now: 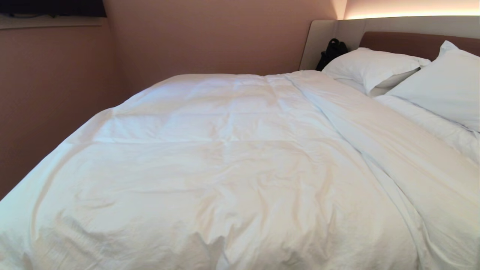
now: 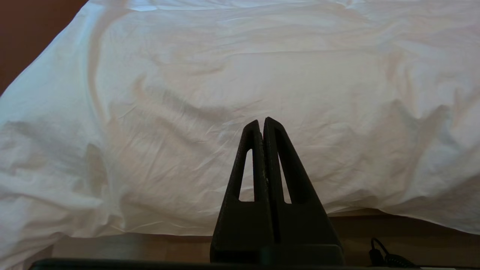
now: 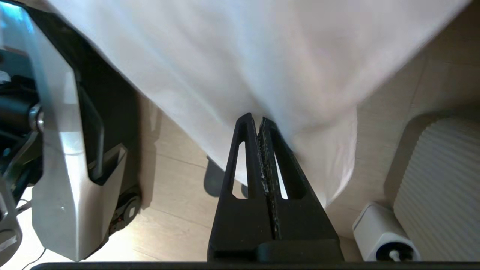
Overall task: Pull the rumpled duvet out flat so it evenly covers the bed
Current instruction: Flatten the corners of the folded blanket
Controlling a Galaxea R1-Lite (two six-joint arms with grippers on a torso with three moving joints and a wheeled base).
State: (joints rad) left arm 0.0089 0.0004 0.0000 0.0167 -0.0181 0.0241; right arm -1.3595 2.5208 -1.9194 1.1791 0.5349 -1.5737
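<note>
The duvet (image 1: 232,157) lies spread across the bed (image 1: 412,43), wrinkled, its near edge hanging over the side. Two pillows (image 1: 375,67) rest at the headboard. The right claw (image 3: 260,120) is clenched against the hanging duvet edge; whether it pinches fabric cannot be told. The left claw (image 2: 261,122) is clenched, empty, before the duvet.
</note>
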